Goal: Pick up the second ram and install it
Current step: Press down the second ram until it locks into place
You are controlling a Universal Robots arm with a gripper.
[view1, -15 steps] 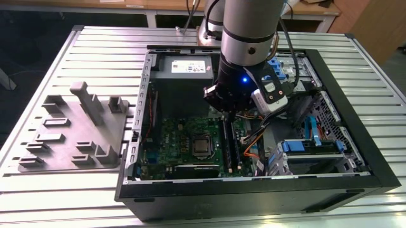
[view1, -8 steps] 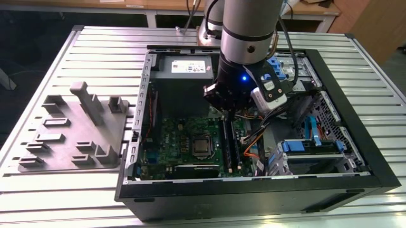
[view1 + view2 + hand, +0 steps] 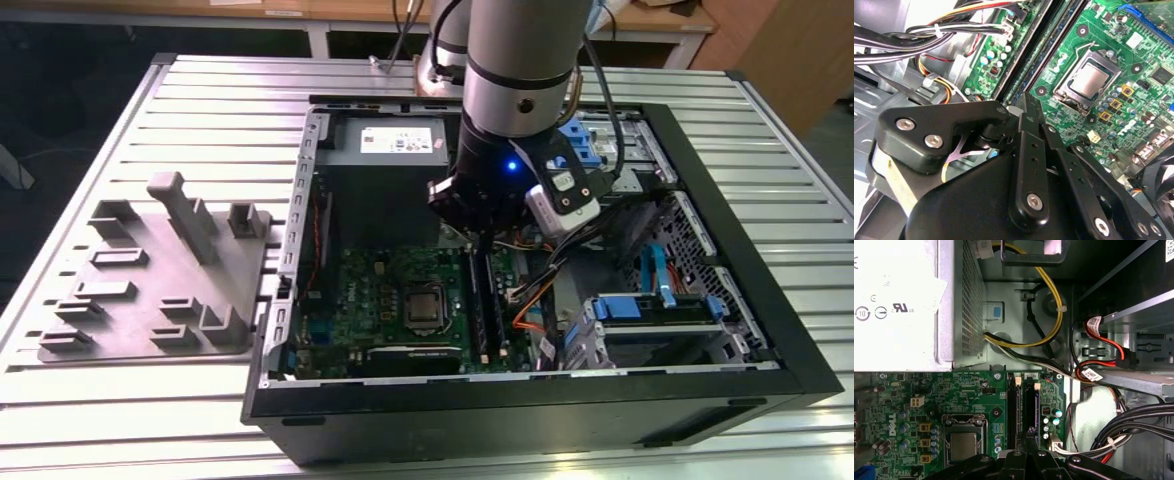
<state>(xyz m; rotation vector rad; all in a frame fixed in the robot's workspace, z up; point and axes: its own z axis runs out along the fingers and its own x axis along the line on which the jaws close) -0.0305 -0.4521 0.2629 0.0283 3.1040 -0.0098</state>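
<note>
Nearest in the exterior view, the front wall of the black computer case [image 3: 534, 405] stands on the ribbed metal bench [image 3: 134, 420]. Just inside lies the green motherboard [image 3: 354, 300], and there's the second ram [image 3: 477, 300], a long, thin, blackish-green memory stick. It lies along the memory slots at 3 o'clock from the square silver CPU socket [image 3: 424, 308], running from 6 o'clock up to 12.

The black tool [image 3: 483, 236] sits right over the stick's 12 o'clock end, touching it or just above. In the first wrist view the stick [image 3: 1029, 402] lines up straight with the tool [image 3: 1029, 440].

Clenched or released? Clenched shut. In the second wrist view the tool [image 3: 1026, 107] covers the stick's end with its own black links, and whether the stick is fully seated is hidden.

Off at 9 o'clock from the case rests the grey moulded plastic tray [image 3: 160, 280]. Left of the tool, at 10 o'clock, sits the silver power supply box [image 3: 394, 140].
</note>
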